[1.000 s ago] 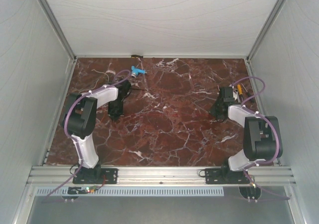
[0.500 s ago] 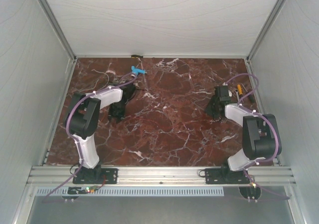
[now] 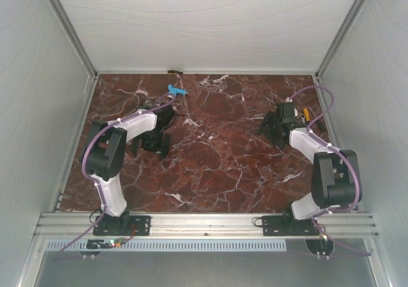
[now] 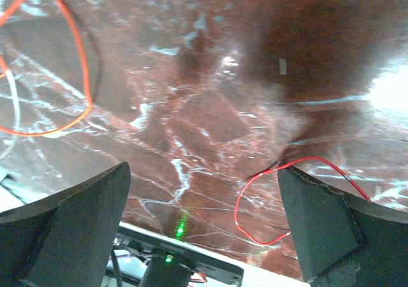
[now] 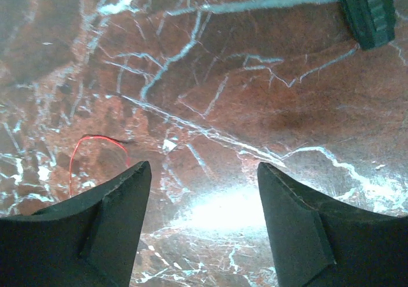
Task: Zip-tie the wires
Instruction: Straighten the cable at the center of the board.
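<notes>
Left gripper (image 4: 204, 204): jaws wide apart, empty.
Right gripper (image 5: 204, 198): jaws apart, empty.
Wires (image 4: 81, 76): loose curls on the counter (image 3: 217, 172), far left, with one red strand (image 4: 245, 201) by the left jaws.
Risk: the strands are so thin that you may pinch one and scatter the rest.

White walls (image 3: 210, 25), red marble tabletop (image 3: 217, 169)

This looks like a robotics lab test cell. A red marble-patterned tabletop (image 3: 217, 172) is boxed in by white panels (image 3: 204, 25) behind it and on both sides, set in aluminium posts (image 3: 69, 29). An aluminium rail (image 3: 204, 222) along its near edge carries two bolted robot arm bases (image 3: 124, 224), with a slotted cable duct (image 3: 191, 244) just outside it.
</notes>
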